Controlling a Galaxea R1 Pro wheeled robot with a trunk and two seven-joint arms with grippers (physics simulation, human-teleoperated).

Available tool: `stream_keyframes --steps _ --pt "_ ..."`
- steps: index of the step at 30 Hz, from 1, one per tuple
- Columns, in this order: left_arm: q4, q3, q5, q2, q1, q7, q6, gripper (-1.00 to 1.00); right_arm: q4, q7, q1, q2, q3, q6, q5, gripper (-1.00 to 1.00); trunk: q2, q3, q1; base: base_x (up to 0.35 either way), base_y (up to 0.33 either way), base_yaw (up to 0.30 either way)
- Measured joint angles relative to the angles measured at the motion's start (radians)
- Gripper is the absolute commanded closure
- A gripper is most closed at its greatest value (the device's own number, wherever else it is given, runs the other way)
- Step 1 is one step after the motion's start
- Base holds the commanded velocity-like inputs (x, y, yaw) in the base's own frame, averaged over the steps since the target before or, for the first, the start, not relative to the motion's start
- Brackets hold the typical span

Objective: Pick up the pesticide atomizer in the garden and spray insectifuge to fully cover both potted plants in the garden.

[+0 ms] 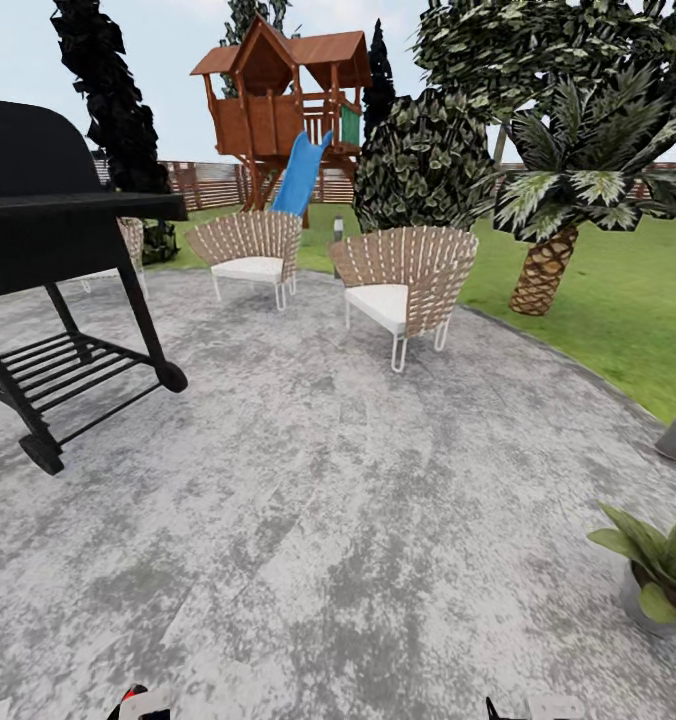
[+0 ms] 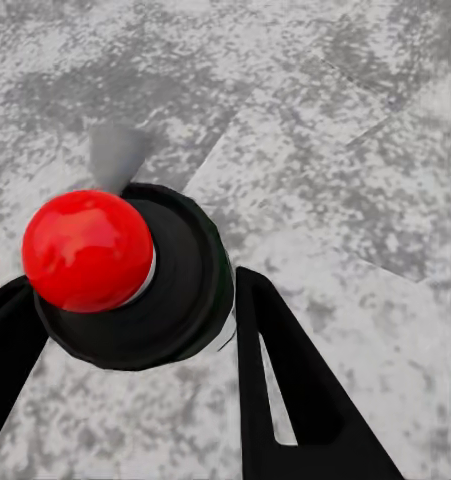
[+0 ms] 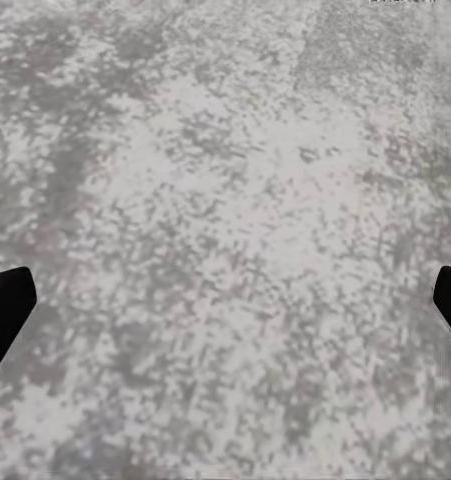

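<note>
1. Black metal barbecue grill (image 1: 48, 270) stands left of the two woven wicker chairs (image 1: 403, 275) on the grey round paved patio (image 1: 308, 520).
2. Left gripper (image 2: 135, 310): fingers closed against a black bottle with a red round tip (image 2: 88, 250).
3. Right gripper (image 3: 225, 300): fingers spread wide, nothing between.
4. Olive-leafed potted plant in a grey pot (image 1: 656, 570) sits well right of the chairs.

Red-tipped black bottle (image 2: 135, 275) (between fingers (image 2: 285, 390))

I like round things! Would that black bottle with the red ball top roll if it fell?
Likely yes: the black bottle looks round, so it could roll on the flat grey paving. Its glossy red top seems slippery.
</note>
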Motion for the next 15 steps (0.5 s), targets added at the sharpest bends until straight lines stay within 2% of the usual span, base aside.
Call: stream_keyframes --steps 8,15 --pt "0.000 0.000 0.000 0.000 0.000 0.000 0.000 1.00 0.000 0.000 0.000 0.000 0.000 0.000 0.000 -1.00 0.000 0.000 0.000 0.336 0.014 -0.268" --pt "0.000 0.000 0.000 0.001 0.000 0.000 0.000 1.00 0.001 0.000 0.000 0.000 0.000 0.000 0.000 -1.00 0.000 0.000 0.000 0.336 0.093 -0.268"
